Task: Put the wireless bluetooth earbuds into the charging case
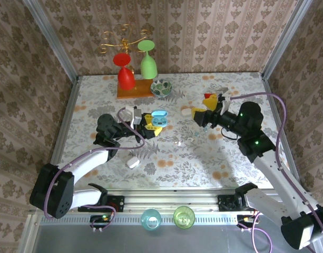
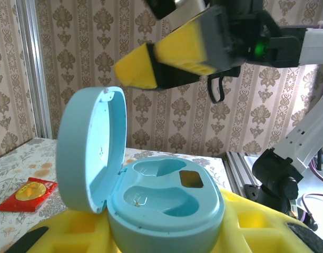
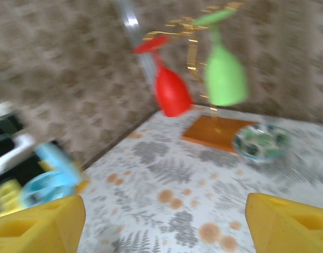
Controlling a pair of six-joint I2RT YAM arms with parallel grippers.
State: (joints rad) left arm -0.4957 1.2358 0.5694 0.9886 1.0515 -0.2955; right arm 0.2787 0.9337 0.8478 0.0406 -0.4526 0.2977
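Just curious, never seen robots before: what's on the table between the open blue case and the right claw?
A small white rounded piece lies on the table between the blue case and the right claw, seen in the top view.

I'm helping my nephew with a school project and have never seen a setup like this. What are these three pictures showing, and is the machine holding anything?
These are two robot arms bolted to the near edge of a flowered table. One picture looks down from above; the other two come from cameras on each wrist, so the yellow shapes at their edges are the arm's own fingers.

The left gripper is closed on a light blue charging case with its lid open; both earbud wells look empty. The right gripper hangs open above the table, holding nothing.

On the table: a stand with a red and a green upside-down glass, a small patterned bowl, a white case, a red and yellow packet and a few small whitish pieces, too small to identify.
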